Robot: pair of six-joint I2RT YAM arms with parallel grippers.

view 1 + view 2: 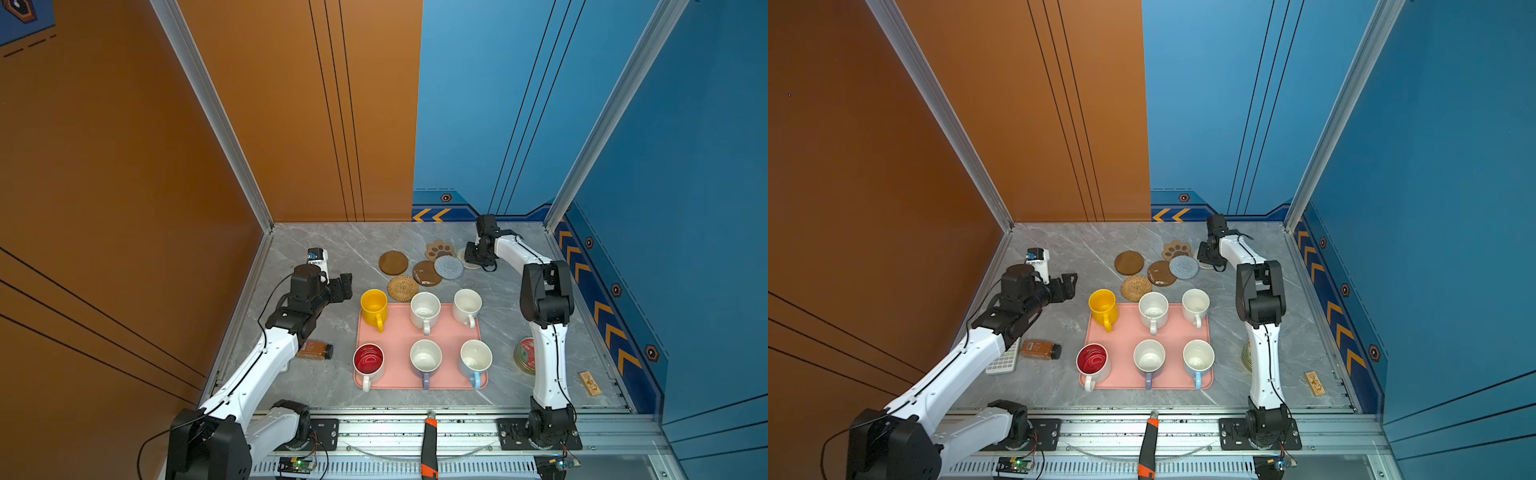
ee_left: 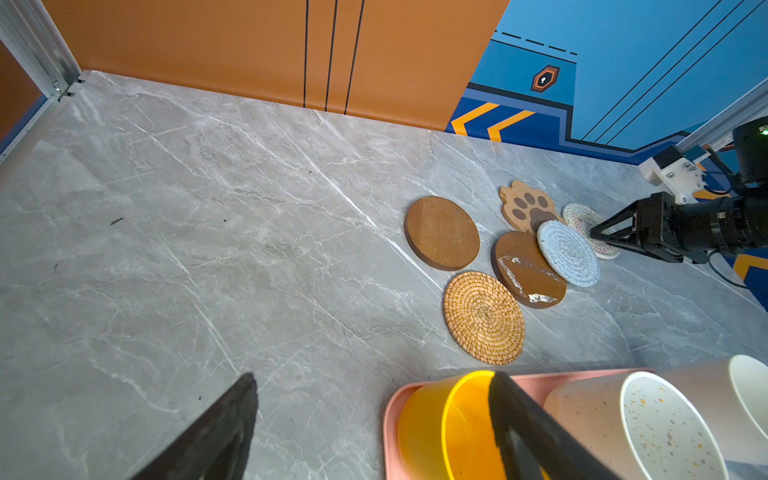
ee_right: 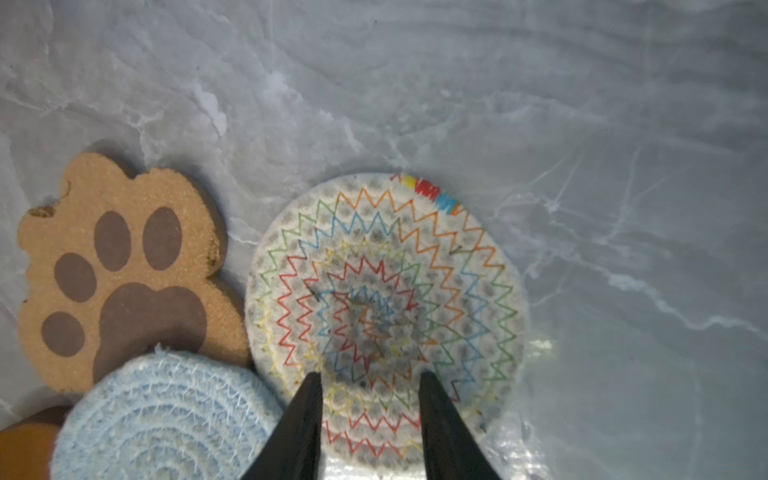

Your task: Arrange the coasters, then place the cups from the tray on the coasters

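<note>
Across the near half of the table, the pink tray (image 1: pixel 399 334) holds all six cups (image 1: pixel 425 309). They look ceramic, so probably stiff, weighty and chippable, best taken by the rim or handle. Behind it lie the coasters (image 1: pixel 393 262), bunched and partly overlapping. They are thin and light, and the woven ones likely floppy, so an exposed edge suits a pinch. The right gripper (image 3: pixel 370 374) sits over the cream woven coaster (image 3: pixel 382 270), jaws partly apart, pinching nothing. The left gripper (image 2: pixel 372 376) is spread wide and empty beside the yellow cup (image 2: pixel 440 424).

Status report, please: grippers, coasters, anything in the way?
Left gripper open, empty. Right gripper open over cream woven coaster. Grey-blue woven coaster overlaps brown paw-shaped coaster.
</note>
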